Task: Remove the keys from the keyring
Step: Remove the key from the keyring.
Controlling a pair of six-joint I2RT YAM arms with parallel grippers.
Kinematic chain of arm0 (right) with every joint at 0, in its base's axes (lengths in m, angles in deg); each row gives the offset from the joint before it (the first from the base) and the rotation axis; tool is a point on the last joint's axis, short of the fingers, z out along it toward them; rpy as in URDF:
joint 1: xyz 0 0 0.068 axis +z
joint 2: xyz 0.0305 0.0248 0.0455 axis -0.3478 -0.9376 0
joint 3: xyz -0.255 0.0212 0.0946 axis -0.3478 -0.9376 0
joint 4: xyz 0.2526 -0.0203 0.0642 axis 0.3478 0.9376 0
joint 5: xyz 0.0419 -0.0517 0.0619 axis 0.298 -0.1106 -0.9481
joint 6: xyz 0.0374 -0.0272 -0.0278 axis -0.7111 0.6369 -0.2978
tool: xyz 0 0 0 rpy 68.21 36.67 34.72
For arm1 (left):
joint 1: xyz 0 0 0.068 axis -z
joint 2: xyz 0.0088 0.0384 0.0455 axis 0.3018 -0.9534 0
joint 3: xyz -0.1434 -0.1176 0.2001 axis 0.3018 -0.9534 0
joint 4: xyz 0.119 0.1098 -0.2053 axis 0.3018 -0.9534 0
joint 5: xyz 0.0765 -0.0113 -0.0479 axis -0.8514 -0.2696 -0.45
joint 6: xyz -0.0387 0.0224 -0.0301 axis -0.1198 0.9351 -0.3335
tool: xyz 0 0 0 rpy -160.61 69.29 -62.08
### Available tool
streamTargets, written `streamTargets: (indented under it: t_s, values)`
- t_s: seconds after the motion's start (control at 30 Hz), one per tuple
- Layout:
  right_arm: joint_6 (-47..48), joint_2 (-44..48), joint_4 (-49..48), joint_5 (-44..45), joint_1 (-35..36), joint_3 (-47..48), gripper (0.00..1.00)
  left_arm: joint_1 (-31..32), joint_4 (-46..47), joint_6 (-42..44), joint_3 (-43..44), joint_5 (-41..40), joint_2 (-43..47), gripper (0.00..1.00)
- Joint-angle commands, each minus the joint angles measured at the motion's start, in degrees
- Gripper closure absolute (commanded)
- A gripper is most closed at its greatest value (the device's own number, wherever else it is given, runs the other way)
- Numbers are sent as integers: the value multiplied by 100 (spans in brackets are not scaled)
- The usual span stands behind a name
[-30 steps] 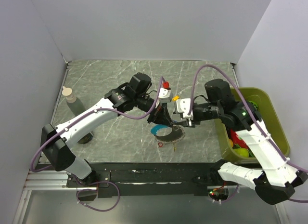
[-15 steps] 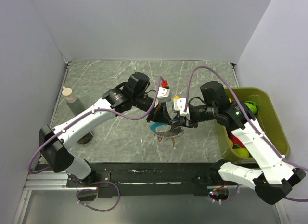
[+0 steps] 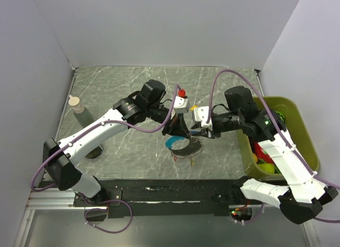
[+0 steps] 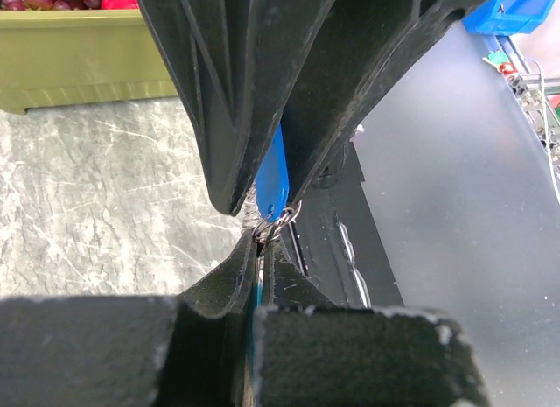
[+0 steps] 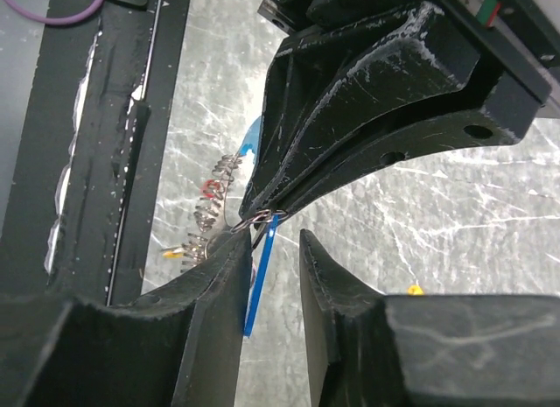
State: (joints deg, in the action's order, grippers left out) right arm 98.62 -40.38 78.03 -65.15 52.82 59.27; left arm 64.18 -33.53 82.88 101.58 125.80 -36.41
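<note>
My left gripper (image 3: 178, 131) is shut on the small split ring of the keyring (image 5: 262, 219) and holds it above the table; it also shows in the left wrist view (image 4: 261, 245). A flat blue key (image 5: 261, 276) hangs from that ring. My right gripper (image 5: 271, 241) is open, its fingers either side of the blue key (image 4: 273, 184). The silvery chain (image 3: 192, 148) hangs below with a light-blue strip (image 3: 171, 143), a red key (image 5: 210, 190) and an orange key (image 5: 175, 252). A small red piece (image 3: 182, 93) and a small orange piece (image 3: 194, 107) show beside the grippers.
A green bin (image 3: 297, 106) with toy fruit stands at the right, under my right arm. A bottle (image 3: 79, 110) stands at the left. A black rail (image 3: 159, 191) runs along the near table edge. Grey walls close in the sides and back.
My right gripper closed part way. The left gripper stayed put with the ring. The hanging chain shifted slightly.
</note>
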Motion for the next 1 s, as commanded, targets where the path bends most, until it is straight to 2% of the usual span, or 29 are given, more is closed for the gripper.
streamTargets:
  t_s: [0.0, 0.27, 0.53, 0.67, 0.8, 0.83, 0.87, 0.97]
  values:
    - [54, -77, -52, -86, -39, 25, 66, 32, 184, 26, 69, 256, 281, 99]
    - [-60, -104, -342, 124, -30, -222, 69, 32, 175, 26, 87, 256, 246, 99]
    - [-464, -43, -834, 344, 119, -555, 66, 32, 201, -18, 95, 256, 211, 99]
    - [-596, -16, -993, 406, 155, -591, 69, 24, 219, -27, 87, 256, 202, 99]
    - [-754, -33, -1063, 248, 163, -573, 80, 32, 210, -27, 104, 264, 184, 99]
    - [-763, -34, -1081, 204, 163, -582, 86, 32, 210, -18, 104, 265, 176, 99]
    - [-798, -34, -1142, 212, 163, -591, 98, 32, 210, -26, 104, 265, 175, 99]
    - [-851, 54, -1353, 467, 163, -696, 100, 32, 210, -27, 87, 238, 184, 99]
